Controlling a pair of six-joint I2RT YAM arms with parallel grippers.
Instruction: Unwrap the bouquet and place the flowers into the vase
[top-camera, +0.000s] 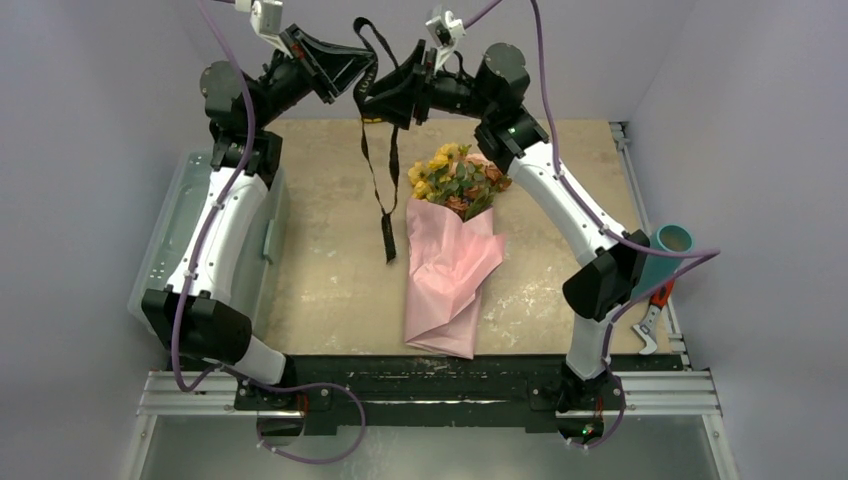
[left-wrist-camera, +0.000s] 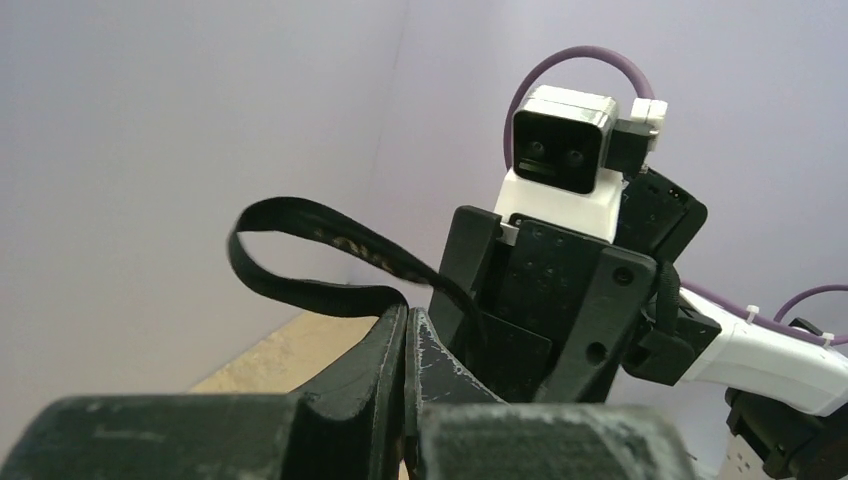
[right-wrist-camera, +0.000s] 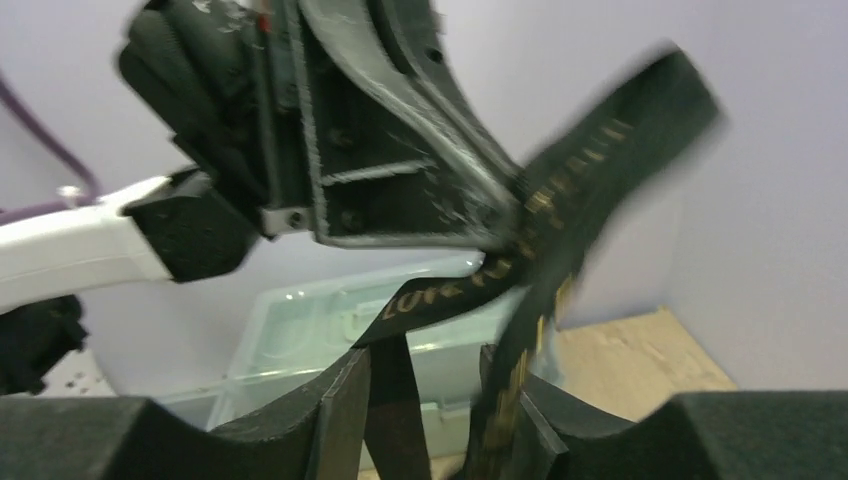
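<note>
The bouquet (top-camera: 447, 268) lies on the table in its pink paper cone, with the flowers (top-camera: 455, 178) at its far end. The black ribbon (top-camera: 386, 205) is off the cone and hangs in the air above the table's far side. My left gripper (top-camera: 350, 72) is shut on the ribbon (left-wrist-camera: 300, 215), which loops out from its tips (left-wrist-camera: 410, 315). My right gripper (top-camera: 378, 95) faces it closely. Its jaws (right-wrist-camera: 428, 375) stand open, with ribbon strands (right-wrist-camera: 450, 295) hanging loose between them. The teal vase (top-camera: 674, 240) stands at the right edge, partly behind my right arm.
A translucent lidded box (top-camera: 170, 235) sits at the left, under my left arm. A red-handled wrench (top-camera: 650, 320) lies near the vase at the table's right edge. The ribbon's tail dangles left of the bouquet.
</note>
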